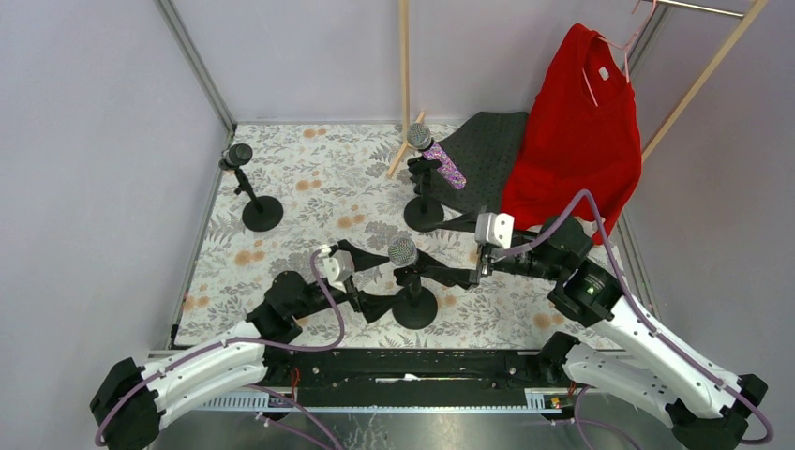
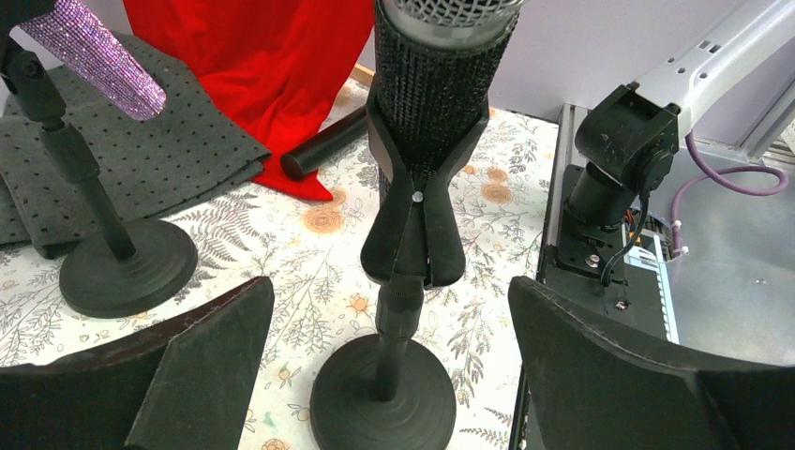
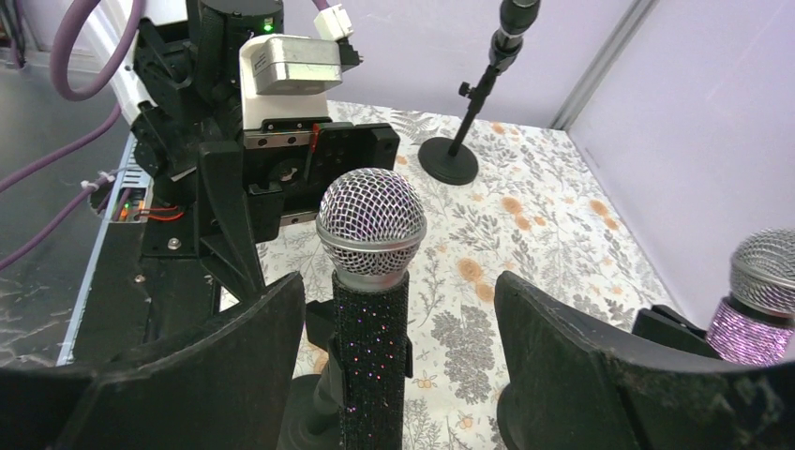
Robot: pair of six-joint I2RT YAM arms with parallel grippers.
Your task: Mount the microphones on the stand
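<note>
The near black glitter-bodied microphone (image 1: 403, 253) stands upright in the clip of the near stand (image 1: 414, 307), close to the front edge of the floral tabletop (image 1: 309, 187). The right gripper (image 3: 398, 281) has its jaws spread on either side of this microphone's body, with a gap showing on each side. The left gripper (image 2: 389, 291) faces the same stand from the other side, its jaws wide apart and holding nothing. The purple-pink glitter microphone (image 1: 442, 161) sits tilted in the back stand (image 1: 424, 214), and a black microphone (image 1: 239, 155) is on the far-left stand (image 1: 262, 213). A red garment (image 1: 581, 131) hangs behind, above a dark felt mat (image 1: 487, 150).
</note>
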